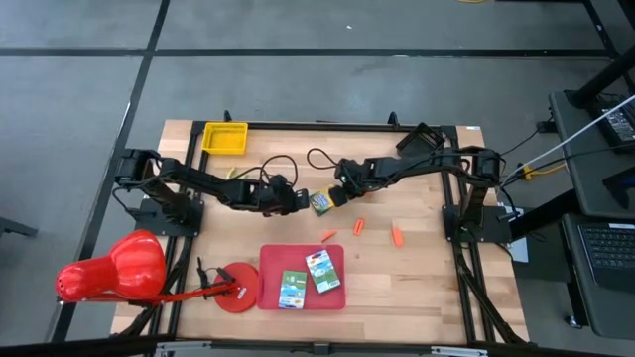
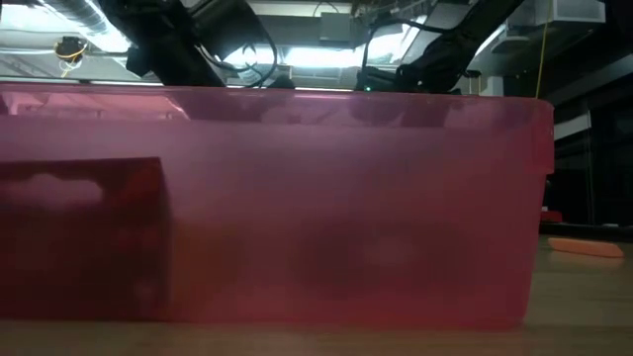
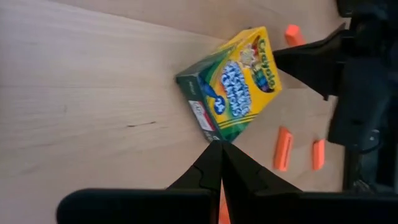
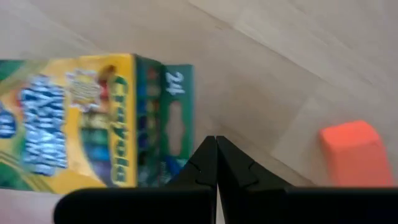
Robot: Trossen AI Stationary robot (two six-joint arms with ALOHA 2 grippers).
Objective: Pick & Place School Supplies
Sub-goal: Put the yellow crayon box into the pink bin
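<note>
A yellow-green crayon box (image 1: 320,203) lies mid-table between my two grippers, also seen in the left wrist view (image 3: 233,87) and the right wrist view (image 4: 81,118). My left gripper (image 1: 302,198) (image 3: 217,145) is shut at the box's left end. My right gripper (image 1: 338,194) (image 4: 216,140) is shut at its right end. Three short orange sticks (image 1: 359,226) (image 1: 327,235) (image 1: 397,236) lie on the wood toward the near edge. Another crayon box (image 1: 292,289) and a green-white pack (image 1: 323,271) lie flat in the red tray (image 1: 273,260). My left gripper's shut fingertips (image 3: 212,152) meet the box at a corner of its green barcode end (image 3: 210,132), coming slanted down from the table's left. My right gripper's shut fingertips (image 3: 283,57) touch the opposite end (image 3: 272,62) by the "Crayola" lettering, pointing nearly straight down from the right; the box rests on the table.
A yellow basket (image 1: 225,139) stands at the far left. The big red cone (image 1: 109,268) and a red disc (image 1: 236,288) sit near the left near corner. In the low view the tray's red wall (image 2: 297,218) fills the picture, with an orange stick (image 2: 584,247) beside it.
</note>
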